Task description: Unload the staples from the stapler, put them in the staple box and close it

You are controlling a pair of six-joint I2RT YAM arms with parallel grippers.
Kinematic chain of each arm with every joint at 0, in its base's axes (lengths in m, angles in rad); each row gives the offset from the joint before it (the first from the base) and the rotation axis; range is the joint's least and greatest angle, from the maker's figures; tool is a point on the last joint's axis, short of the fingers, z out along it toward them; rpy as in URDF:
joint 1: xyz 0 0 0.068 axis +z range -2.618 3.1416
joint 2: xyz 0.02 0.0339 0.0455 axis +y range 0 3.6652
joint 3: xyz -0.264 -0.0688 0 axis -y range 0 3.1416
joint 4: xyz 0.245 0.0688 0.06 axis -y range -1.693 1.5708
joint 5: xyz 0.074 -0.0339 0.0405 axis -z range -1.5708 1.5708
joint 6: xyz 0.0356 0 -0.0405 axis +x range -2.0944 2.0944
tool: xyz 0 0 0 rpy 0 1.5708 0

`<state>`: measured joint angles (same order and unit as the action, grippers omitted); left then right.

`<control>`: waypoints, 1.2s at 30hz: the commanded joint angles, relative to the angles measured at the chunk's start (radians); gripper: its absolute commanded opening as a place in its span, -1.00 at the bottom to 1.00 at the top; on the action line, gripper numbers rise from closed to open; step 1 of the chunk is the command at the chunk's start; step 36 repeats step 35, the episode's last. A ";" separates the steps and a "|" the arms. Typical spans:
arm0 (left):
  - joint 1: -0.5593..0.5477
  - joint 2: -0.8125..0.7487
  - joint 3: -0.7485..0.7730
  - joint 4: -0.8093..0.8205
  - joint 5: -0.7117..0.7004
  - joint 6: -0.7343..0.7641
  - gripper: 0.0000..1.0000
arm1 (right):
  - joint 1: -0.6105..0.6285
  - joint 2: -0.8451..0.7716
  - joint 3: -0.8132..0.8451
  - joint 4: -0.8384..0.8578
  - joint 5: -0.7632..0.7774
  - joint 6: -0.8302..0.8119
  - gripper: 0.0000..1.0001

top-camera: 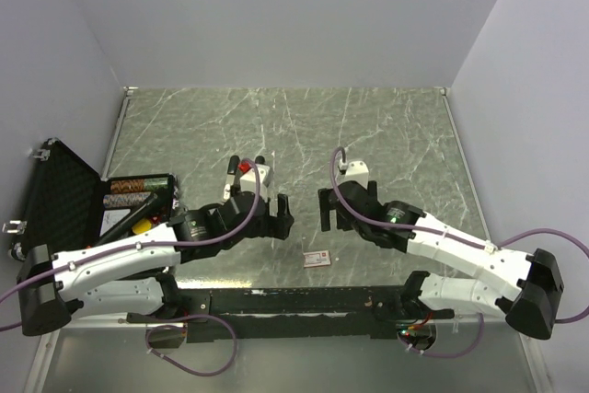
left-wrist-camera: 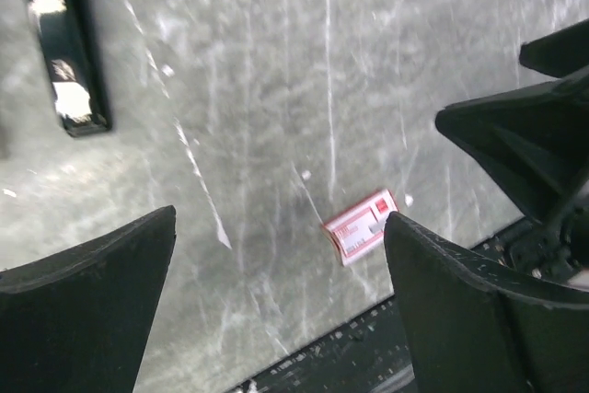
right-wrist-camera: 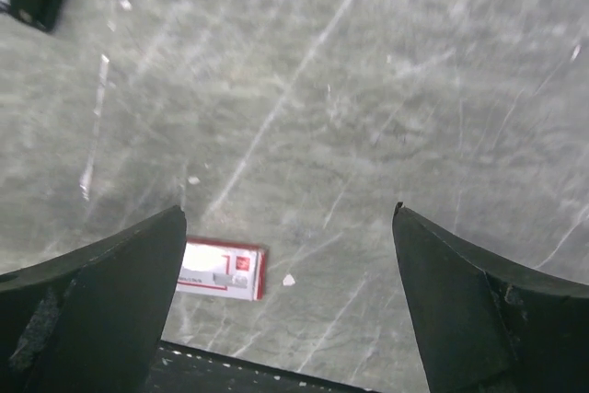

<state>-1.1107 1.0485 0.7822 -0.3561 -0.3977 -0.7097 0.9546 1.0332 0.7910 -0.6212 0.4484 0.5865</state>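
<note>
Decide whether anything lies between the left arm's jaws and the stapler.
Nothing visible does. In the left wrist view only the table surface separates the left jaws from the stapler; the red-and-white box lies aside, by the near edge.

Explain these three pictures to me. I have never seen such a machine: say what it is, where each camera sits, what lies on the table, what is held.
This is a robot: two jointed arms, the left arm and the right arm, bolted at the near edge of a marbled table. The wide picture comes from a fixed camera above and behind them. The other two come from cameras on the wrists; the black wedges at their lower corners are that arm's own fingers. The left gripper and the right gripper are open and hold nothing. A small red-and-white box lies on the table. An open black case sits at the left.
</note>
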 commanded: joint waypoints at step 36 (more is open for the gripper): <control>0.221 -0.018 0.305 -0.038 -0.122 0.316 0.99 | -0.013 0.096 0.404 0.031 0.171 -0.289 1.00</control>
